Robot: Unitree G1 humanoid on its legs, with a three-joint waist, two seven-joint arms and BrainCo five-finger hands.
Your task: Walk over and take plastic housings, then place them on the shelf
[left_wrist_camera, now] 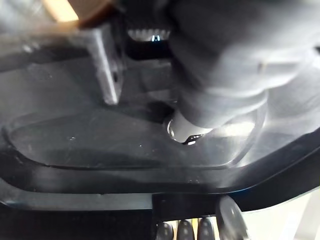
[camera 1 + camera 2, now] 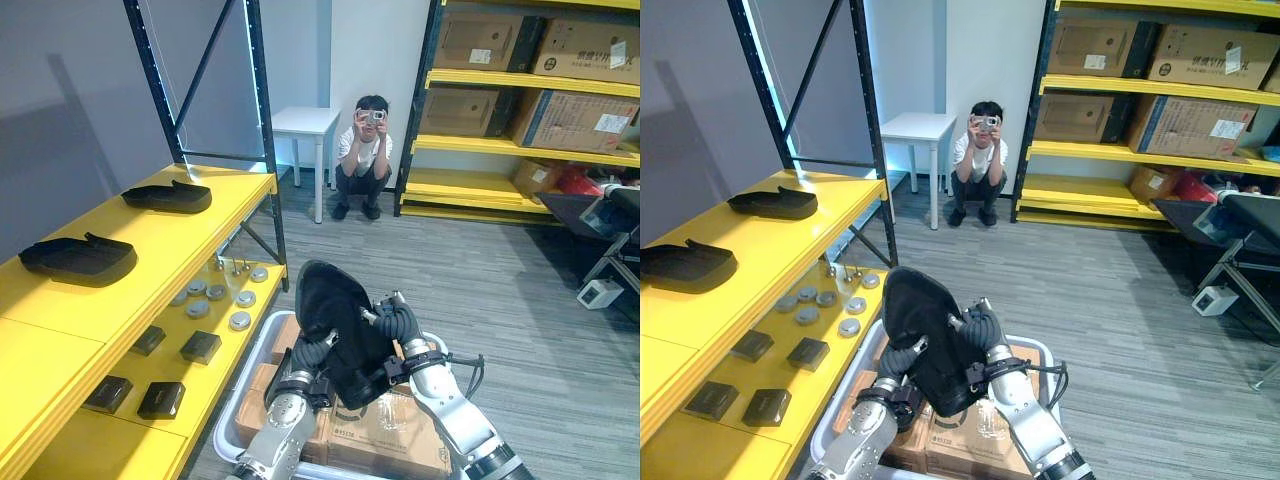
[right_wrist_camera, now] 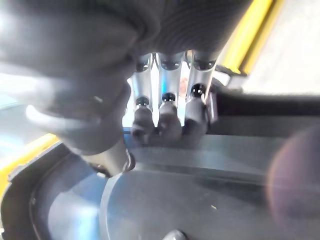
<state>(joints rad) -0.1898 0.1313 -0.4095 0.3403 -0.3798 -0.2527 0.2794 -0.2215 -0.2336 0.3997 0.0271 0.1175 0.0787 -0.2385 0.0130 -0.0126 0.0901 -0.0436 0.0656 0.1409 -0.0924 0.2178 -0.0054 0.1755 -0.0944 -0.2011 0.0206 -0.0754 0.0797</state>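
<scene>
Shelf (image 2: 262, 150): dk-blue posts, yellow decks, on robot's left; 2 levels seen.
Upper deck (image 2: 150, 240): 2 blk plastic housings lying flat, well apart. Far housing (image 2: 168, 197) sits nr the back end, near housing (image 2: 78, 258) closer to cam.
Lower deck (image 2: 95, 445): cluster of round silver discs (image 2: 217, 292) twd far end; 4 small blk square blocks (image 2: 201, 347) nearer, in 2 pairs.
Floor (image 2: 480, 290): grey, streaked. White crate (image 2: 243, 375) w/ cardboard boxes in it stands just beside shelf. Small white table (image 2: 305, 122) by back wall, person (image 2: 363, 160) crouching beside it.
Far rack (image 2: 480, 78): yellow, rt side of room; big cartons (image 2: 575, 118) on its levels.
</scene>
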